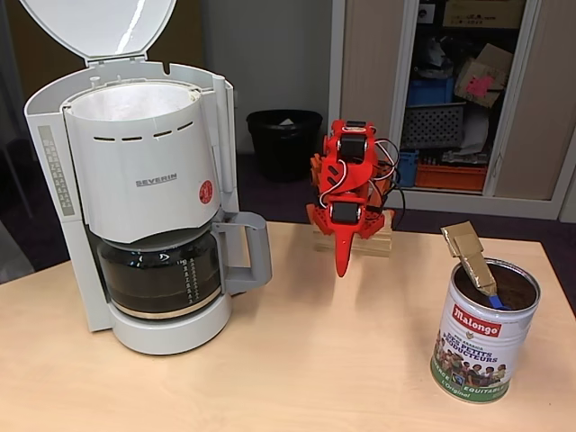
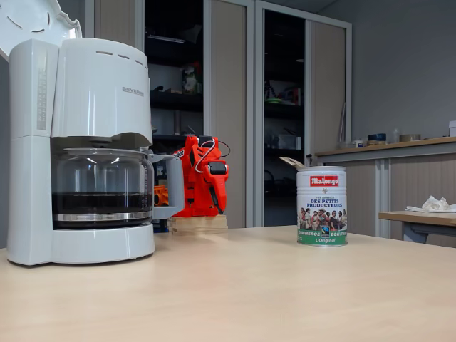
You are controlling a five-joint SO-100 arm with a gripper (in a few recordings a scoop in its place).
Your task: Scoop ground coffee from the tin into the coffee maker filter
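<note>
judging from how things lie, we are at the very start: the red arm [image 1: 346, 193] is folded up on its wooden base at the back of the worktop [image 1: 297, 360], between the coffee maker and the tin, and nothing has been picked up. its jaws [image 1: 343, 261] hang point-down just above the worktop and look pressed together, holding nothing; in the low side view the arm is partly behind the machine's handle, so we read that from the higher fixed view alone.

the tin [image 1: 484, 337] stands upright at the right of the higher fixed view, near the front edge, well apart from the arm. it is open, and the ground coffee [image 1: 513, 292] fills it close to the rim. a scoop [image 1: 475, 261] leans in it, its blue bowl sunk in the powder and its tan, taped-looking handle sticking up and back over the rim. in the low side view the tin [image 2: 321, 206] shows only the tip of that handle above its top.

the coffee maker [image 1: 144, 193] stands at the left, lid tipped up, and the coffee maker filter [image 1: 135, 101] sits white and open in the basket; we cannot tell whether any grounds lie in it. the glass carafe [image 1: 160, 274] beneath holds some dark liquid.

the next move, as we see it, calls for unfolding the arm toward the tin, parting the jaws and closing them on the scoop handle where it clears the rim. the handle is slim and tilted, so the wrist would need to match that lean, and the tin could slide or tip if nudged.
</note>
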